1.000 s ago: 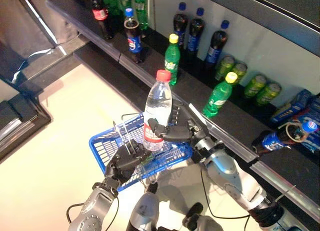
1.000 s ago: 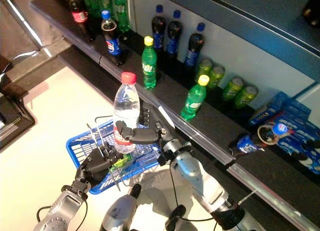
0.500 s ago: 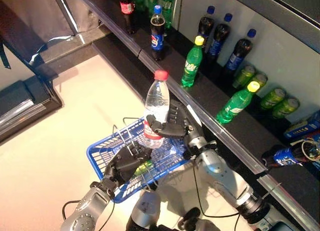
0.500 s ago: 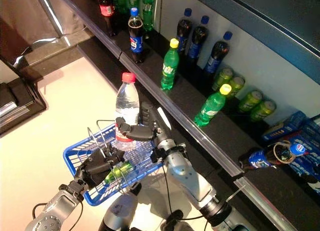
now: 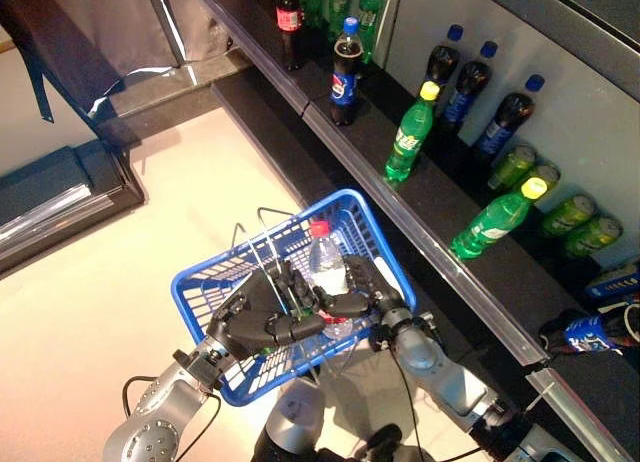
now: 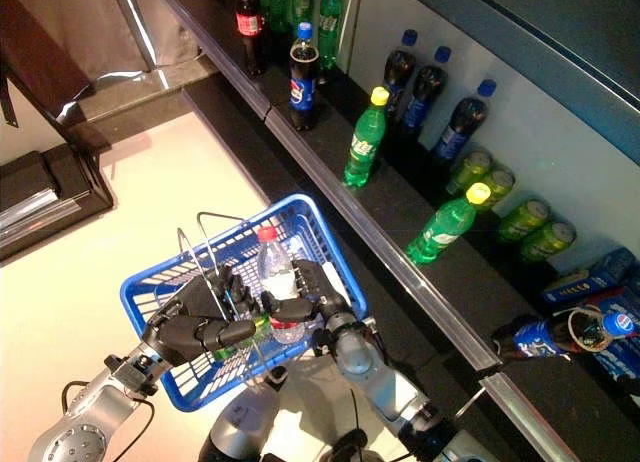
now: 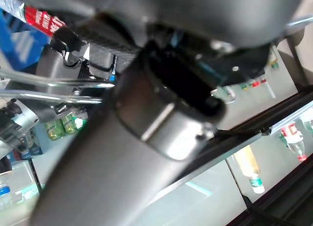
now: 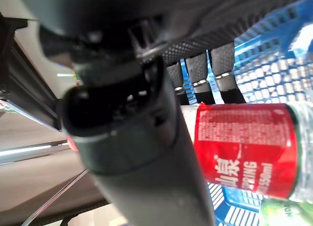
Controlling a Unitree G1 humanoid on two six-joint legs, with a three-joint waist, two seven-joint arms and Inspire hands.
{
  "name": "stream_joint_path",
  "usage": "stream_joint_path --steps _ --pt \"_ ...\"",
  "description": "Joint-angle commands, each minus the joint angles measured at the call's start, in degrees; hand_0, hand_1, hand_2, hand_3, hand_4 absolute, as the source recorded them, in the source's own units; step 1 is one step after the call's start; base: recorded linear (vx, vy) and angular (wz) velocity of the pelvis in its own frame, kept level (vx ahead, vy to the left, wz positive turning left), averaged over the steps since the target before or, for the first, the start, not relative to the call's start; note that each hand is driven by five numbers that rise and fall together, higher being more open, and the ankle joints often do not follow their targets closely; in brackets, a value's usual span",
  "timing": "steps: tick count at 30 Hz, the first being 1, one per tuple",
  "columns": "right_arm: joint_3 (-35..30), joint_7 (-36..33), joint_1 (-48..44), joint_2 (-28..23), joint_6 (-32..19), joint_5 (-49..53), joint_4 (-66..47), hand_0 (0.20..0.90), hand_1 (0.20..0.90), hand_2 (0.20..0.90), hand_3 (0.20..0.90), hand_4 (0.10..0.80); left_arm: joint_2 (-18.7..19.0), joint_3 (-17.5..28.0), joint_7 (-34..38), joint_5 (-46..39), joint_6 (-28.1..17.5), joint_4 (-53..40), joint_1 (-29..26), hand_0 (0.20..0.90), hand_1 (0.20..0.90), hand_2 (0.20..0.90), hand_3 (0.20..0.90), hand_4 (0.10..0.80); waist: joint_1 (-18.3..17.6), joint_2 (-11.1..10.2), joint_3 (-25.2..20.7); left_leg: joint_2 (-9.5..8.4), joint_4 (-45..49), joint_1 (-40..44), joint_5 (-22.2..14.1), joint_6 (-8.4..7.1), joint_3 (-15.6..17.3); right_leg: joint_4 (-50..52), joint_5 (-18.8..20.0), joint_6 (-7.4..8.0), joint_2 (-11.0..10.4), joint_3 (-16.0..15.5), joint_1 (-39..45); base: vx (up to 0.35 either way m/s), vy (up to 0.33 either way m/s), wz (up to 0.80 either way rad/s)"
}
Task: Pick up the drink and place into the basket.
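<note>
The blue basket (image 5: 197, 280) hangs in front of me, held up by its thin wire handles (image 5: 262, 254). My left hand (image 5: 256, 319) is shut on those handles. My right hand (image 5: 362, 300) is shut on a clear water bottle (image 5: 327, 264) with a red cap and a red label. The bottle stands upright inside the basket, low between its walls. In the right wrist view my thumb and fingers lie round the red label (image 8: 244, 147), with the blue mesh (image 8: 274, 55) behind. A green drink (image 6: 258, 327) lies in the basket under my left hand.
A long dark shelf (image 5: 420, 237) runs along the right, close to the basket's far side. On it stand cola bottles (image 5: 345, 72), green bottles (image 5: 408, 132) and green cans (image 5: 575, 222). A low dark platform (image 5: 60, 187) lies at the left. Pale floor shows between them.
My right hand has lowered the water bottle from above the basket down into it. The basket has come up in front. The camera has also shifted.
</note>
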Motion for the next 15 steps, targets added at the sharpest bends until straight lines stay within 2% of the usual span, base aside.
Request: stream_joint_path --steps 1,8,15 --pt "-2.9 -2.7 -4.6 2.7 -11.8 1.6 -12.5 0.3 0.3 0.3 0.2 0.1 -3.4 3.2 -10.6 -7.1 -7.0 -16.9 -3.2 0.3 0.3 0.3 0.2 0.1 -1.2 -0.6 -9.7 -0.62 6.3 -4.5 0.9 -1.43 -0.9 -5.2 0.9 -1.01 3.3 0.2 8.3 0.04 -0.019 0.0" --pt "-7.5 -3.2 -3.8 2.5 -13.0 2.6 -17.6 0.3 0.3 0.3 0.2 0.1 -4.5 3.9 -9.9 -7.0 -5.3 -16.4 -2.2 0.3 0.3 0.3 0.2 0.1 -2.0 -0.9 -11.6 0.02 5.1 -3.0 0.8 -1.39 -0.1 -5.7 0.8 -0.8 3.8 0.8 9.3 0.06 0.004 0.04" --pt "-6.9 -2.3 -0.6 4.4 -11.7 6.2 -15.5 0.3 0.3 0.3 0.2 0.1 -5.5 3.2 -9.6 -6.4 -4.2 -17.0 -0.9 0.3 0.3 0.3 0.2 0.1 -2.4 -0.4 -13.1 0.47 4.9 -1.8 0.7 -1.52 0.4 -5.8 0.5 -0.93 3.7 0.7 10.5 0.07 0.028 0.0"
